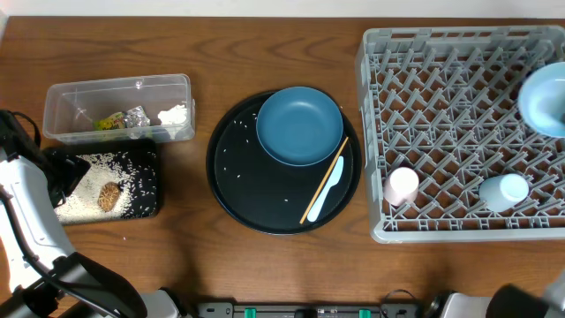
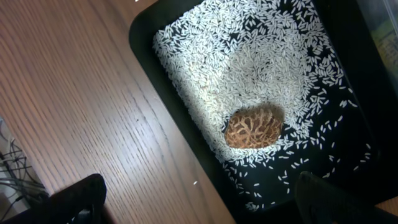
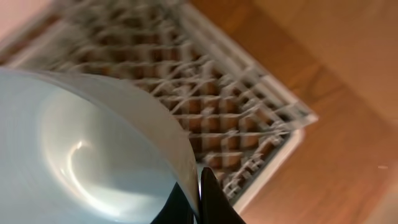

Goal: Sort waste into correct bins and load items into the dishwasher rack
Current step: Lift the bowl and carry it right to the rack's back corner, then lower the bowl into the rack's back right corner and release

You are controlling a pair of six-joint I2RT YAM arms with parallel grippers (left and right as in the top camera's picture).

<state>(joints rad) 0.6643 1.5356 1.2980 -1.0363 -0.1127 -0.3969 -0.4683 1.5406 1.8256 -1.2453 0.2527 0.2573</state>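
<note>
Our right hand (image 3: 200,194) is clenched on the thin rim of the light-blue bowl with the pale glossy inside (image 3: 93,155). The bowl hangs tilted over the right side of the large square grey plastic dishwasher rack (image 1: 441,106), partly cut off at the overhead view's edge. We judge the bowl stiff and fairly light, but smooth and slick, so a pinch at one point of the rim may let it swing or slip. It may also chip against the pegs, so we would set it down gently. Our left hand (image 2: 199,205) is released, fingers wide, above the shallow black rectangular tray (image 2: 142,40) holding white rice grains (image 2: 249,50) and the brown round food scrap (image 2: 253,126). The rack's lattice is hard and uneven, so the bowl should lean between pegs rather than lie flat. Room is ample: the small pale pink cup (image 1: 402,185) and small light-blue cup (image 1: 505,190) sit in the row nearest us, and most of the lattice is bare.
</note>
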